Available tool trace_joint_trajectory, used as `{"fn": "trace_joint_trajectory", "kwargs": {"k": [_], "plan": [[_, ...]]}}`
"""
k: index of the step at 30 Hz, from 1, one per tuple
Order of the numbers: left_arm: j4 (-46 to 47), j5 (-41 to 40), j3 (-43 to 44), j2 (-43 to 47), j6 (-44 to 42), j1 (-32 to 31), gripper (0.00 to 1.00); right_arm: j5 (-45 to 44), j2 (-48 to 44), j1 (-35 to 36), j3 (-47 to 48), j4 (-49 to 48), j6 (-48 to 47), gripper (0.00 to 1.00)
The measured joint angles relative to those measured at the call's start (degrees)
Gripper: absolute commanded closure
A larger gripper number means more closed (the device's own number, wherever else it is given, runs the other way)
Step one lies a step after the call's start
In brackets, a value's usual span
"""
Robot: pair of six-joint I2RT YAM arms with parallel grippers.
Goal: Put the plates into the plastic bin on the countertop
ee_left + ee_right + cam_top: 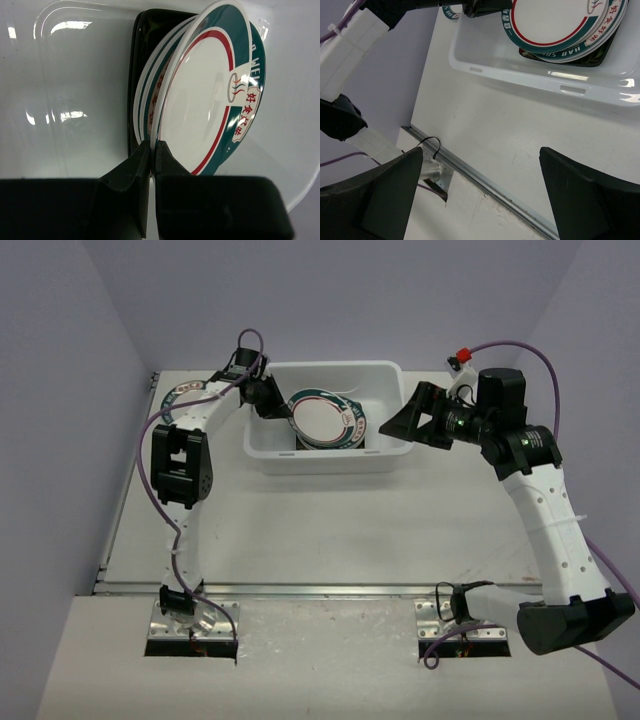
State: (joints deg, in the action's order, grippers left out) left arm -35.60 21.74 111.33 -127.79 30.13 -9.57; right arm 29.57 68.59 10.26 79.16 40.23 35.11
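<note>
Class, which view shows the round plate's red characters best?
Left wrist view: the red characters on the round plate sit close and sharp. Right wrist view cuts them at its edge; top view leaves them too small.

Our left arm [182, 468] climbs from its base at 7 o'clock straight toward 12, then bends toward 1 o'clock at the wrist. Our left gripper [268, 396] has its fingers [132, 172] pressed together on the rim of a round plate [200, 100], which is tilted face up over the stack. Our right arm [548, 515] rises from 5 o'clock and folds over toward 9 o'clock. Our right gripper [400, 412] hangs with its fingers [375, 195] spread wide, gripping nothing.
</note>
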Motion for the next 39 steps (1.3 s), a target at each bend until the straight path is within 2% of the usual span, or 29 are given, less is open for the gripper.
{"fn": "trace_joint_trajectory", "kwargs": {"k": [4,7,11,13,15,21,29,33,35,38,39], "plan": [[-0.1,0.9,0.4,-0.3,0.5,0.0,0.76,0.2,0.0,0.0,-0.1,0.0,0.0,0.01],[-0.2,1.2,0.9,-0.7,0.5,-0.3,0.59,0.4,-0.1,0.0,-0.2,0.0,0.0,0.01],[-1.0,1.4,2.6,-0.9,0.7,-0.9,0.49,0.6,-0.1,0.0,-0.4,0.0,-0.1,0.01],[-1.3,1.4,4.1,-1.0,0.8,-1.3,0.34,0.7,-0.1,0.0,-0.5,0.0,-0.1,0.01],[-2.2,1.4,6.4,-1.4,0.8,-1.9,0.0,0.8,-0.1,0.0,-0.5,0.0,-0.1,0.01],[-5.6,0.0,11.5,-2.0,0.2,-3.5,0.0,1.0,-0.1,0.0,-0.5,-0.1,-0.2,0.01],[-10.4,-2.3,13.4,-2.0,-1.9,-4.1,0.0,1.1,-0.1,0.0,-0.8,-0.7,0.0,0.01],[-13.5,-9.9,15.1,0.4,-2.9,-4.2,0.0,1.1,-0.1,0.0,-1.3,-0.8,0.1,0.01],[-14.0,-16.1,13.7,5.5,-2.8,-3.9,0.0,1.0,-0.1,0.0,-1.5,-0.8,0.2,0.01],[-11.1,-25.3,4.5,19.5,-1.3,-2.6,0.0,0.6,-0.1,0.0,-1.5,-0.9,0.3,0.01],[-5.5,-26.3,-1.5,26.0,0.1,-1.0,0.0,0.3,-0.3,0.0,-1.6,-1.0,0.4,0.01]]}}
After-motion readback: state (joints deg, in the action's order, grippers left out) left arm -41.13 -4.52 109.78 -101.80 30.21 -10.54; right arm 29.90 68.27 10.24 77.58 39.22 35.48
